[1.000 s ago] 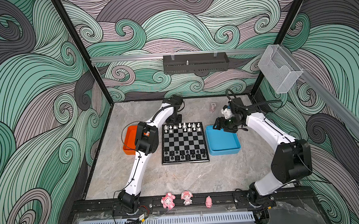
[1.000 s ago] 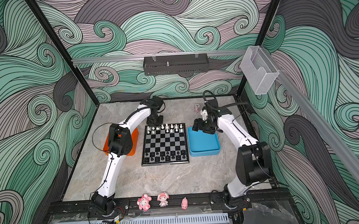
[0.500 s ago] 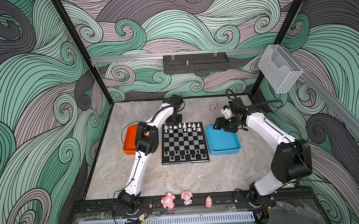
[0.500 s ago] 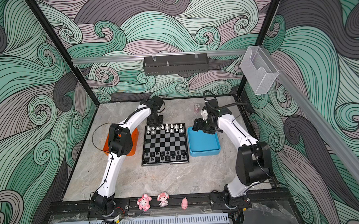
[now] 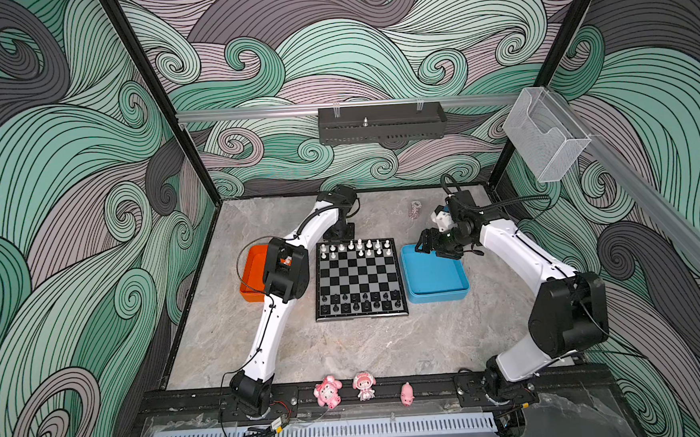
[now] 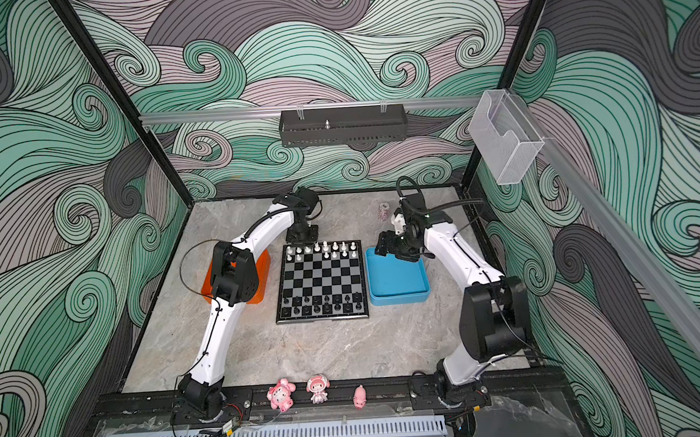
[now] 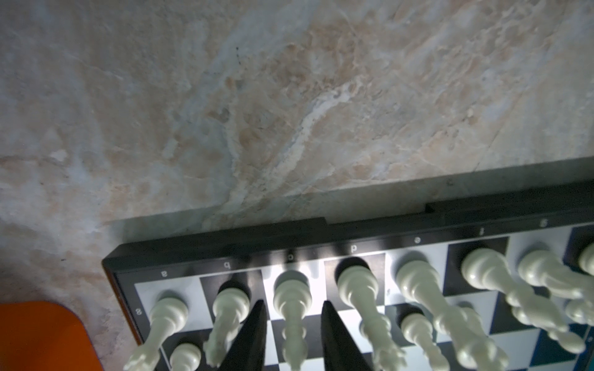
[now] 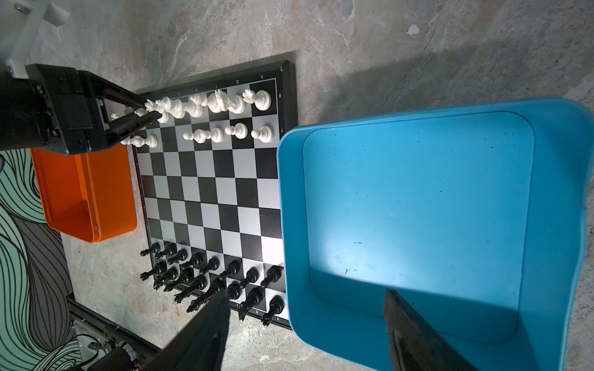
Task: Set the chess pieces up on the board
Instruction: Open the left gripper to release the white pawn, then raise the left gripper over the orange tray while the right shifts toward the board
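Board (image 5: pixel 359 277) lies flat on the marble tabletop (image 5: pixel 347 344), between the orange tray (image 5: pixel 252 275) on the left and the blue tray (image 5: pixel 434 277) on the right, both just beside it. White pieces (image 5: pixel 356 248) stand upright in the two far rows and black pieces (image 5: pixel 359 302) in the two near rows; the middle squares are bare checker. Both top views show the same layout. Left arm reaches over the orange tray to the board's far left part, and the left gripper (image 7: pixel 292 303) points down at the far row. In the left wrist view its two black fingers (image 7: pixel 254 337) sit on either side of one white piece (image 7: pixel 292 298), which stands on the edge-row square under the letter c. The jaws are slightly spread, a strip of board shows between each finger and the piece, and I see no contact. Piece type is hard to tell, it looks tall and slim. Right gripper (image 8: pixel 305 292) hangs over the blue tray's far corner on the board side, jaws spread wide with nothing between them. Both fingers are by the tray's far end, level with the white pieces. Pink figurines (image 5: pixel 363 387) stand in a line on the front rail, well apart from the board.
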You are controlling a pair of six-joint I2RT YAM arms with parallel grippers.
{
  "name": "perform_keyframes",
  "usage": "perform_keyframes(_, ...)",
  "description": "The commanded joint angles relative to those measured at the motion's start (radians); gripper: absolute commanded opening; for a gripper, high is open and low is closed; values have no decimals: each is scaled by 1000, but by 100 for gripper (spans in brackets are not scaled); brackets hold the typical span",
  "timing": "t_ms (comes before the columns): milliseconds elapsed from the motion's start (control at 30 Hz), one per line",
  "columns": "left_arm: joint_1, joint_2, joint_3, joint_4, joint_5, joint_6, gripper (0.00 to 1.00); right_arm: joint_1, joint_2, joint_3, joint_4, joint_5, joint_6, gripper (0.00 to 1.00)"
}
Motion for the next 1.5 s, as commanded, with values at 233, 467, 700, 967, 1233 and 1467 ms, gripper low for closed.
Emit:
perform_keyframes(233, -5, -70, 39, -11, -16, 2, 33, -4, -8, 15, 2, 0, 8, 75)
perform_keyframes(467, -5, -111, 40, -29, -30, 1, 34, -4, -23, 15, 0, 0, 11, 75)
perform_keyframes(700, -6, -196, 30, -75, -91, -20, 34, -3, -17, 44, -40, -7, 6, 76)
perform_keyframes(967, 24, -366, -142, -42, -141, -12, 39, 17, -20, 80, -91, -16, -17, 76)
perform_keyframes(1233, 163, -629, -475, 80, -145, 6, 70, 81, -22, 87, -97, 8, 6, 75)
perform_keyframes(1467, 326, -728, -670, 84, -112, 28, 96, 176, -8, 103, -25, 8, 6, 73)
